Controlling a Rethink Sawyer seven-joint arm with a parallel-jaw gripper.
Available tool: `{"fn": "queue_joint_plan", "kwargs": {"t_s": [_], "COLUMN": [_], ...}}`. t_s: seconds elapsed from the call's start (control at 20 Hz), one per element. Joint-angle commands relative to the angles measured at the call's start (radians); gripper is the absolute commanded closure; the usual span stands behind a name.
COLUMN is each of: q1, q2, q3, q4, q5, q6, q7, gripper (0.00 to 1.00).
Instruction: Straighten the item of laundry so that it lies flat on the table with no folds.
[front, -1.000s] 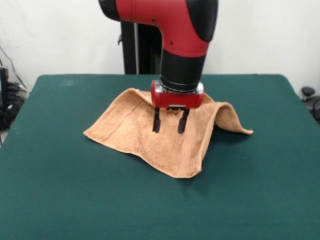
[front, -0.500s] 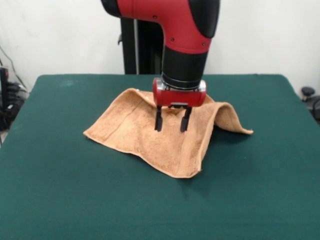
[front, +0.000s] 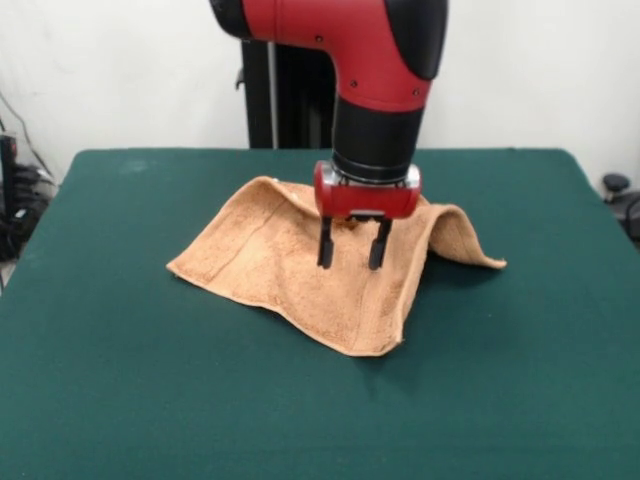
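Note:
The orange-tan towel (front: 300, 262) lies rumpled on the green table (front: 120, 380), near its middle. It is humped up along its far side, with a raised fold at the right end and a corner pointing right. A border band runs along the near right edge. My gripper (front: 351, 258) hangs over the towel's middle right part, open, with both black fingers (front: 325, 250) pointing down just above the cloth. It holds nothing. No white label shows.
The robot's pedestal (front: 275, 90) stands behind the table's far edge. Cables and dark gear lie off the table at the left (front: 15, 200). A dark object sits off the right edge (front: 620, 195).
The gripper has moved a little to the right over the towel, staying open. The towel has not moved.

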Motion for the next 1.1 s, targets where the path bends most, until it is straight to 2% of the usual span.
{"fn": "queue_joint_plan", "kwargs": {"t_s": [0.05, 0.65, 1.1], "q1": [0.024, 0.017, 0.016], "q2": [0.155, 0.312, 0.345], "q3": [0.057, 0.061, 0.049], "q4": [-0.021, -0.143, -0.200], "q5": [0.049, 0.069, 0.066], "q6": [-0.103, -0.169, -0.170], "q7": [0.229, 0.194, 0.185], "gripper": [0.00, 0.00, 0.00]}}
